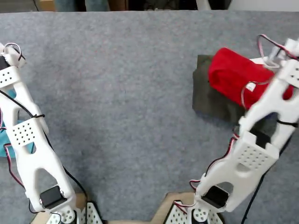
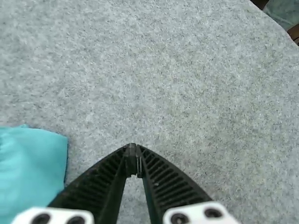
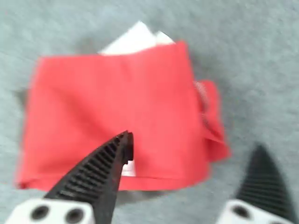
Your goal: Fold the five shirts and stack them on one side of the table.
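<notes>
Right gripper (image 3: 194,149) hangs with its jaws spread wide and nothing between them, directly over the folded red shirt (image 3: 107,88). That shirt lies flat beneath it on top of a dark shirt (image 1: 205,93), and a white shirt (image 3: 135,37) peeks out past its far edge. By the look of it the stacking step for the red shirt is done, since the pile sits on this arm's side of the bench (image 2: 187,70). One loose flap bulges at the red shirt's side below the gripper's outer finger and may need a pat to keep the pile square. Left gripper (image 2: 133,161) has its jaws pressed together, empty, low over bare grey cloth. A teal shirt (image 2: 28,172) lies just beside it, apart from the tips. I judge this one is next: the left gripper must open, shift sideways onto the teal edge and pinch a single layer. Whether the teal shirt is already folded cannot be told. Between the two grippers nothing blocks the way across to the pile.
</notes>
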